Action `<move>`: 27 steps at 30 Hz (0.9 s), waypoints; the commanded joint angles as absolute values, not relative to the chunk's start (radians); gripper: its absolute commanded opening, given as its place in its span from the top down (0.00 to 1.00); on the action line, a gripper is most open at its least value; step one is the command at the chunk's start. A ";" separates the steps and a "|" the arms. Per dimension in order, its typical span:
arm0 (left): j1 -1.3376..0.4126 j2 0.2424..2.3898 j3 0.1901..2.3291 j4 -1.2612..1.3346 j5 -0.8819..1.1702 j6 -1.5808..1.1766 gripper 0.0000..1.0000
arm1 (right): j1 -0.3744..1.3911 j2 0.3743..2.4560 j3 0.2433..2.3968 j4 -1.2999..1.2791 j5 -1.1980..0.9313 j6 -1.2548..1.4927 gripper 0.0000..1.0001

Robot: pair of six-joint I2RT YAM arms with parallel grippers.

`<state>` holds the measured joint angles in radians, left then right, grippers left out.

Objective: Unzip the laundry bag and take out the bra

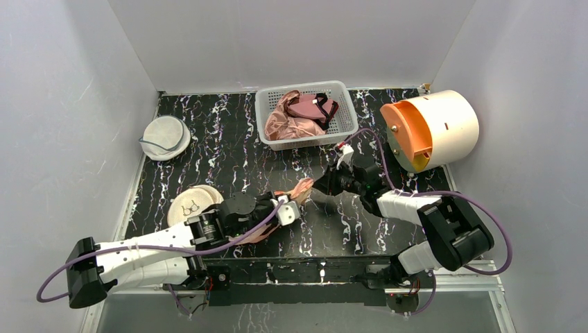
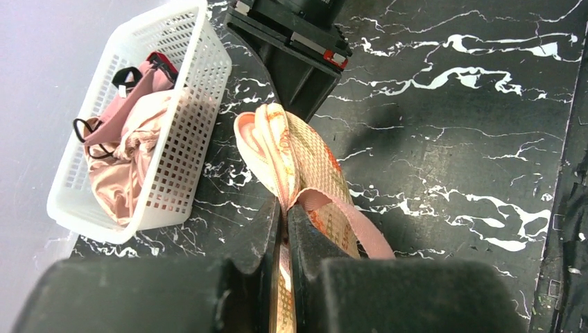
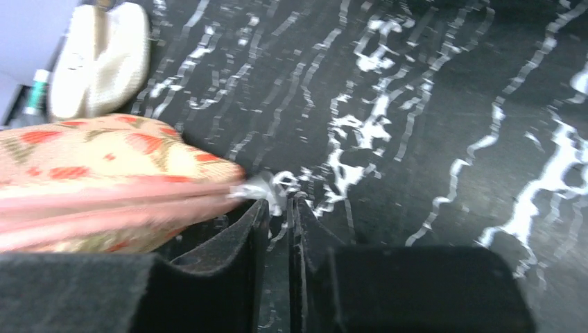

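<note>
Left wrist: my left tool (image 2: 284, 208) clamps bag (image 2: 305, 152) edge as anchor near desk (image 2: 451, 173) front; right tool (image 3: 279, 205) lets go of zip pull (image 3: 260, 189).

Padded printed cloth laundry bag (image 2: 305, 156); smooth marbled table (image 2: 457, 180); perforated plastic basket (image 2: 191, 118)

- The table (image 1: 229, 139) is black, veined with white like marble.
- A white slotted basket (image 1: 315, 140) stands at the back centre.
- An orange-and-cream drum (image 1: 444, 125) lies on its side at the back right.
- A round white pouch (image 1: 165, 137) lies at the back left.
- A round cream pouch (image 1: 191, 203) lies nearer on the left.
- The laundry bag (image 1: 301, 189) is in the middle, seemingly touching the top.
</note>
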<state>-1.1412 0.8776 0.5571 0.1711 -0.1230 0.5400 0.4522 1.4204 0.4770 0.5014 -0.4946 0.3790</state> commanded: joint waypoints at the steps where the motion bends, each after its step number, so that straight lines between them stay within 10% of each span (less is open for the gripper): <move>1: -1.144 0.956 0.632 0.190 -0.157 0.537 1.00 | 0.443 1.394 0.528 0.373 -0.327 0.358 0.80; 11: -1.144 1.229 0.760 0.097 -0.239 0.406 0.96 | 0.416 1.116 0.636 -0.099 0.088 0.429 0.32; 21: -1.143 1.320 0.808 0.075 -0.234 0.310 0.47 | 0.413 0.889 0.684 -0.223 0.082 0.423 0.23; 24: -1.135 1.247 0.760 0.163 -0.273 0.246 0.02 | 0.413 0.874 0.724 -0.309 0.024 0.399 0.21; 27: -1.131 1.139 0.663 0.306 -0.304 0.257 0.01 | 0.413 0.755 0.672 -0.301 -0.050 0.393 0.09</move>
